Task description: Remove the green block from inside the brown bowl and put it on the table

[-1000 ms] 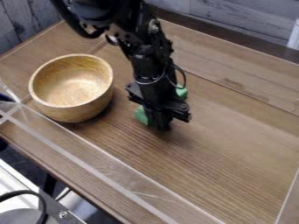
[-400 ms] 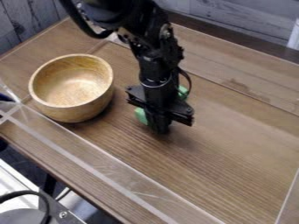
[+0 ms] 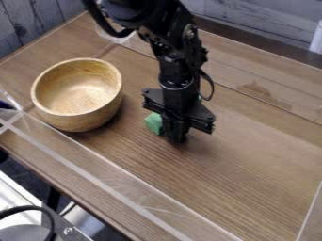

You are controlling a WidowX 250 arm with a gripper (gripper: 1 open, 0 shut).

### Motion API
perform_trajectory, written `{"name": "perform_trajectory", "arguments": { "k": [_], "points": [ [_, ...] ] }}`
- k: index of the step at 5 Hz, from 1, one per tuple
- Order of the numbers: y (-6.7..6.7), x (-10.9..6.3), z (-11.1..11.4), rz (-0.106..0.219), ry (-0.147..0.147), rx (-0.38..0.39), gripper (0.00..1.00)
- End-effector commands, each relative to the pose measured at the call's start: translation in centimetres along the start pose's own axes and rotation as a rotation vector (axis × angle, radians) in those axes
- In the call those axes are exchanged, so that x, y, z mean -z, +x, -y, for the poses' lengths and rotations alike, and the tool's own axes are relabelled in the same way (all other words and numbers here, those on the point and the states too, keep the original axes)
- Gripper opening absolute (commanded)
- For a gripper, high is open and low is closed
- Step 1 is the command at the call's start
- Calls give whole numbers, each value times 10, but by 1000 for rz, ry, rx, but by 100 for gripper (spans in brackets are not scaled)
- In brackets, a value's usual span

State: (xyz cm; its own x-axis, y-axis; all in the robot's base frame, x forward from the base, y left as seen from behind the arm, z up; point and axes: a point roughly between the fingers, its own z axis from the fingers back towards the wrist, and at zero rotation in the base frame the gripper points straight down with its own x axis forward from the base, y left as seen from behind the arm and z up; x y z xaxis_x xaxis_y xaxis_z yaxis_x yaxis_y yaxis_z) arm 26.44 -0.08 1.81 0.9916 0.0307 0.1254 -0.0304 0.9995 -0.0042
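Placing step. Block released, resting on surface (image 3: pixel 258 165), just right of emptied bowl (image 3: pixel 78 92). Next, likely: lift clear.

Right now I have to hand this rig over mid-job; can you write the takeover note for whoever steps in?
Claw: points straight down, no longer holding the green block, which sticks out at its side.
Brown bowl: empty, on the left part of the table.
Done: the block is out of the bowl, lying on the table to the right of it.
Left: lift clear.
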Motion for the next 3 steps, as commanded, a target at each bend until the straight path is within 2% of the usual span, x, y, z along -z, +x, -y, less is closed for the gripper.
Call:
{"name": "perform_trajectory", "arguments": {
  "k": [1, 3],
  "points": [
    [10, -5, 2, 26, -8, 21, 0],
    [15, -5, 2, 25, -24, 47, 0]
  ]
}}
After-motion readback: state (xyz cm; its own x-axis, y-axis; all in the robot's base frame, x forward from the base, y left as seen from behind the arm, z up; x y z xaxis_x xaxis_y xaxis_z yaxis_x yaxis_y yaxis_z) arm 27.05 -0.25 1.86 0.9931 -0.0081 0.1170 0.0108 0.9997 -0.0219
